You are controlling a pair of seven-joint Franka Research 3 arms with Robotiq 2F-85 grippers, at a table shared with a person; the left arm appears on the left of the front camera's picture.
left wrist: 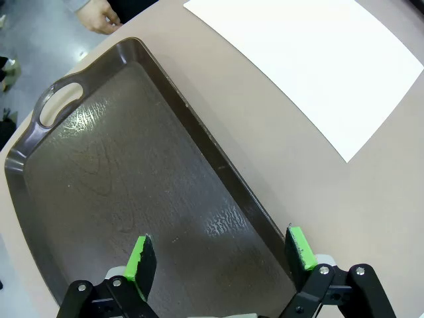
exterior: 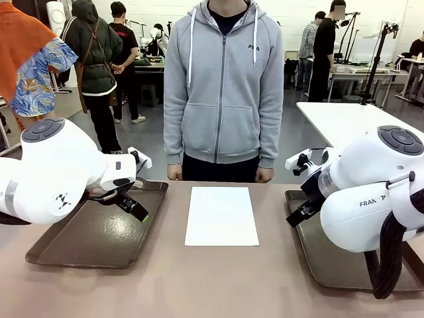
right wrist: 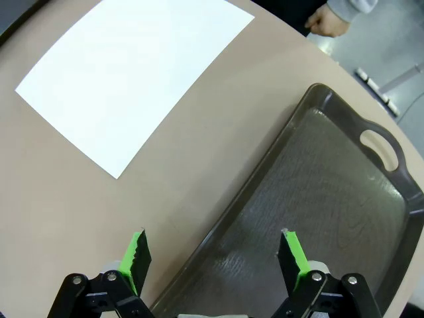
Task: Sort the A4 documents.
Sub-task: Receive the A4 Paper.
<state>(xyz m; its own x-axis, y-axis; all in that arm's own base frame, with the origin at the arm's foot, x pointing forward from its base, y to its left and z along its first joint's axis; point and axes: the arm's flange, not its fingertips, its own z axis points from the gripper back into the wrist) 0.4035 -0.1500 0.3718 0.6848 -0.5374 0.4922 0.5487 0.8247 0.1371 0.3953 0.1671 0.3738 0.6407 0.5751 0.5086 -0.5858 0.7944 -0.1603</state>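
1 sheet (exterior: 221, 216) noted flat on the table (exterior: 199, 285), between left tray (exterior: 73, 248) and right tray (exterior: 318, 262), long axis robot-to-person. Left gripper (left wrist: 222, 255) and right gripper (right wrist: 215, 252) spread wide, empty. Sheet inboard of both, neither judged clearly nearer.

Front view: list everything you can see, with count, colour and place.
paper: one sheet or stack (cannot tell which), white, table centre, between the trays
left tray: one, dark brown, left of the paper
right tray: one, dark brown, right of the paper
table: one, light brown
person: one, grey hoodie, far side of the table
bystanders: several, far back in the room
person's hands: two, at the table's far edge
left gripper: one, black with green pads, open, above the left tray's inner rim
right gripper: one, same colours, open, above the right tray's inner rim
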